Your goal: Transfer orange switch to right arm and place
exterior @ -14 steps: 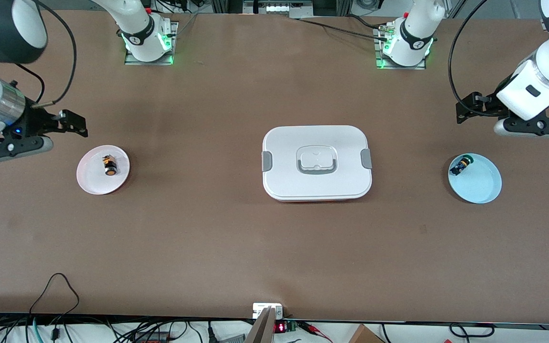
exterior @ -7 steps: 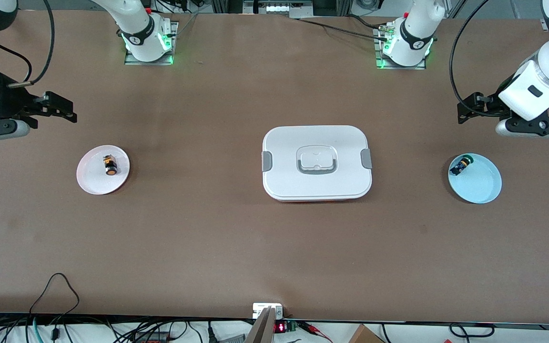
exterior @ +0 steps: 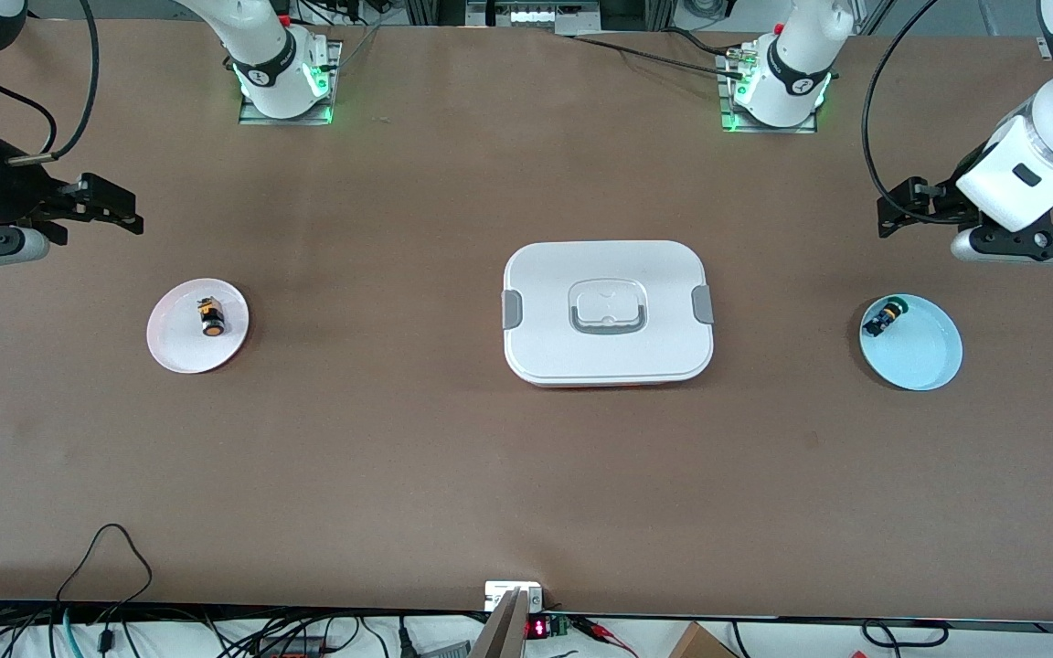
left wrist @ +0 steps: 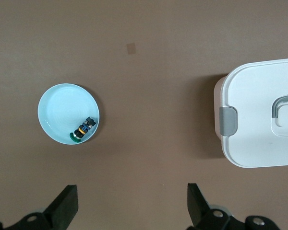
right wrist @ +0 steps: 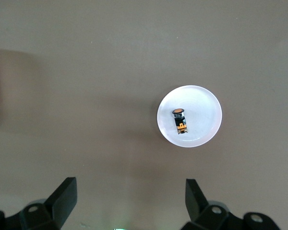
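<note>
Front view | orange switch on pink plate | brown table around

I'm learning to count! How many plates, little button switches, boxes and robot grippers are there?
Plates: 2, white plate, light blue plate
Switches: 2, orange switch, green switch
Boxes: 1, white lidded box
Grippers: 2, left gripper, right gripper, both open
Total: 7

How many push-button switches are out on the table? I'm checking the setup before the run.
2. The orange switch lies on the white plate toward the right arm's end; the green-capped switch lies in the blue plate toward the left arm's end. The closed box might hide more.
</note>
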